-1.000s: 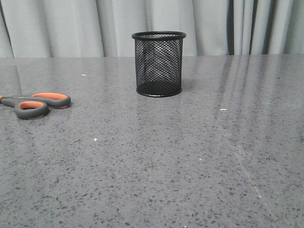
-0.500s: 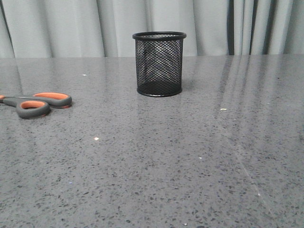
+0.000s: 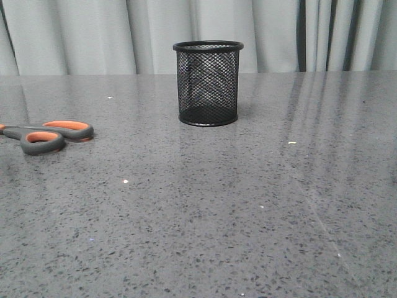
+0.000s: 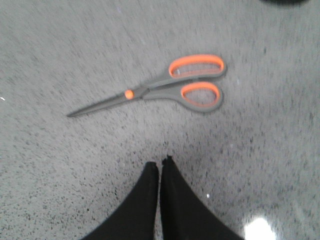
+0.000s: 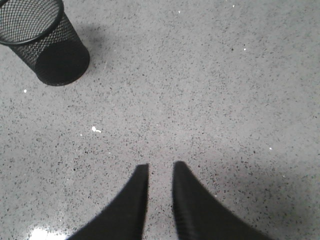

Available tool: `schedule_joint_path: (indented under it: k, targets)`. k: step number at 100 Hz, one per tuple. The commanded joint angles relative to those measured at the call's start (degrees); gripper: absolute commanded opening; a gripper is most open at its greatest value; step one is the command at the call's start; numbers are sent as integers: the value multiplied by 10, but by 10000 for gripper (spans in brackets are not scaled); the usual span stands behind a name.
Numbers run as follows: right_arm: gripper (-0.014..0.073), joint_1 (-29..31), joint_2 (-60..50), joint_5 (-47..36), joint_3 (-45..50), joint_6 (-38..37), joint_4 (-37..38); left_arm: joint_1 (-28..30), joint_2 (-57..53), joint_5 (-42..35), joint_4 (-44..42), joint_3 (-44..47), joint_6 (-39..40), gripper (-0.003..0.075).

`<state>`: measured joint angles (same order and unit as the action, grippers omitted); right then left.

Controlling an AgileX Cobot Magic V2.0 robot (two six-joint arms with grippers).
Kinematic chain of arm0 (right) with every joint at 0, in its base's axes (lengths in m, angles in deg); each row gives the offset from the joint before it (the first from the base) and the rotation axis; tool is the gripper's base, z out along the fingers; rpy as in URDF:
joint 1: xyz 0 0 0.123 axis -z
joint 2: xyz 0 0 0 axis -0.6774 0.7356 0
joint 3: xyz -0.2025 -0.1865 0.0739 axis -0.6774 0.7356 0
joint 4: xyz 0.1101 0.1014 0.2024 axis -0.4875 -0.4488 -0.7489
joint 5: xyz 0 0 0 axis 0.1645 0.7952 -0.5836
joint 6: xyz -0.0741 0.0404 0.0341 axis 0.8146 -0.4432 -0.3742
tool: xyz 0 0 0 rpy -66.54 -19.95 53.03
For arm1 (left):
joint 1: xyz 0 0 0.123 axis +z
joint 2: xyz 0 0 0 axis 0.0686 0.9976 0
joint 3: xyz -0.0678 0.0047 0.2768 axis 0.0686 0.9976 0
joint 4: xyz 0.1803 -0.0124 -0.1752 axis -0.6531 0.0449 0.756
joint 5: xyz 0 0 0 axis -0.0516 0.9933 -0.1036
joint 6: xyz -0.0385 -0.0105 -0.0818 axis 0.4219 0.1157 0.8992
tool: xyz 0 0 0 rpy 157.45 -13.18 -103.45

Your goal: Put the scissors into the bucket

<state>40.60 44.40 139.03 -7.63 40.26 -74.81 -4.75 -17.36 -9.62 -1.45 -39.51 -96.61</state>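
The scissors lie flat at the table's left edge in the front view, with only the grey and orange handle loops in frame. The left wrist view shows the whole scissors, blades closed, orange pivot in the middle. My left gripper is shut and empty, a short way from the scissors and above the table. The black mesh bucket stands upright at the back centre and is empty. It also shows in the right wrist view. My right gripper is slightly open and empty, well away from the bucket.
The grey speckled table has a grey curtain behind its far edge. A few small white specks lie on the surface. Neither arm shows in the front view.
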Motion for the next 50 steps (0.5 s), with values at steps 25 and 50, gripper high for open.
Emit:
schedule_joint_path:
  k: [25, 50]
  targets:
    - [350, -1, 25, 5, -48, 18, -3, -6, 80, 92, 57, -113, -113, 371]
    - [350, -2, 25, 25, -48, 74, -12, -6, 121, 169, 56, -181, -201, 387]
